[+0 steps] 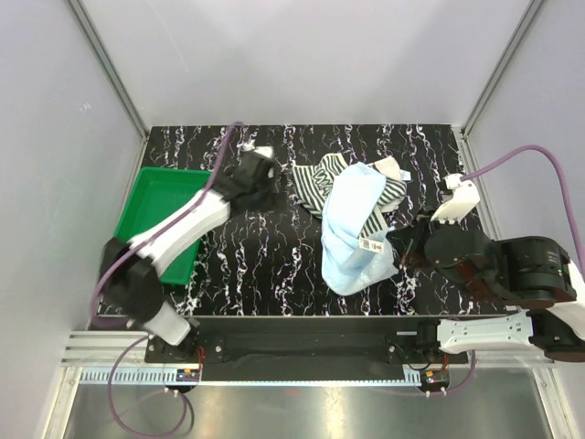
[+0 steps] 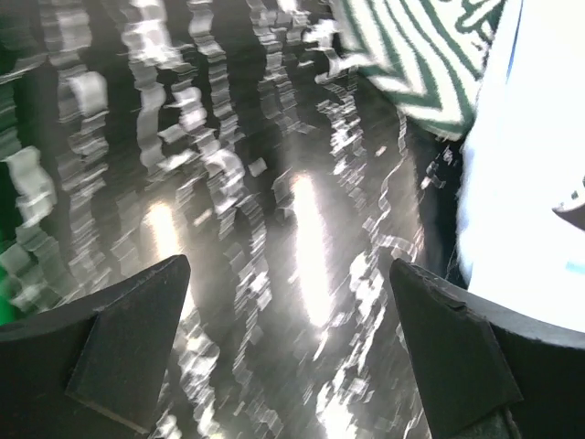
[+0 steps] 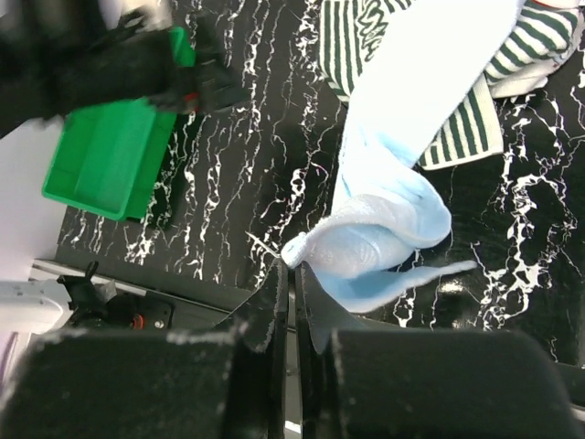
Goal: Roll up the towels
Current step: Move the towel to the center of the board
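the two towels are bunched together on the right half of the black, white-veined surface (image 1: 260, 265). the light blue towel (image 1: 352, 229) is draped over the black-and-white striped towel (image 1: 315, 183), which shows at the far left and far right of the heap. the blue cloth is stretched from the far side of the heap toward the near edge, where it ends in a crumpled fold.

the right tool (image 3: 292, 274) is seen at the near right of the heap. its fingers are pressed together on a pulled-out corner of the light blue towel, with the cloth gathered to a point at their tips.

the left tool (image 1: 259, 178) is held just left of the striped towel. its fingers are spread wide apart and nothing is gripped between them; only bare surface is seen in the gap in the left wrist view.

a green tray (image 1: 151, 197) is placed at the left edge of the surface, partly covered by the left arm.
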`<move>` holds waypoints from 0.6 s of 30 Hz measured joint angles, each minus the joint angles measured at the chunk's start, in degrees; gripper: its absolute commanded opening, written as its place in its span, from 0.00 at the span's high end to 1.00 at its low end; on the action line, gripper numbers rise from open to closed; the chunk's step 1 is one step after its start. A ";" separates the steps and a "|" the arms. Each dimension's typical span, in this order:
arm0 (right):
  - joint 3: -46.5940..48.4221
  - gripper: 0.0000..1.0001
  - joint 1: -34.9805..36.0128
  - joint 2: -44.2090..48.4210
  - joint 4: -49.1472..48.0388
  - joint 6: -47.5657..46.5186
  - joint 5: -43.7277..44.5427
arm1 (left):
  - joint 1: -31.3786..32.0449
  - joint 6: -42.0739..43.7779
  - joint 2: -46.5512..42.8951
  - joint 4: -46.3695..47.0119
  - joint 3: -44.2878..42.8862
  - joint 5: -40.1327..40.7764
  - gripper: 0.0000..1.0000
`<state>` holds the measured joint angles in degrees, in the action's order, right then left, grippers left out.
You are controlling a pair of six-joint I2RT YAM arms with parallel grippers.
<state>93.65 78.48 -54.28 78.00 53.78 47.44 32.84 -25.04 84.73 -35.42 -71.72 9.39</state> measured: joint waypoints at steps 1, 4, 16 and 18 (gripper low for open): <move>-0.52 1.00 0.00 0.24 0.02 0.00 0.09 | 0.68 -0.33 5.55 0.17 -3.26 -0.22 0.01; -1.75 1.00 0.00 1.18 -0.11 -0.24 0.09 | 1.86 -0.83 19.52 -0.04 -14.25 -1.07 0.01; -4.48 1.00 0.00 2.29 -0.11 0.17 -0.61 | 1.77 -4.33 56.06 -8.15 -51.41 -1.68 0.04; -5.01 1.00 -0.02 2.95 -0.09 0.55 -1.01 | 1.70 -5.38 56.94 -8.59 -53.37 -1.16 0.18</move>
<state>88.64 78.46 -51.33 77.91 54.33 46.44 34.54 -30.41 141.67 -44.01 -125.10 8.23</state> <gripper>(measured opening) 0.065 0.950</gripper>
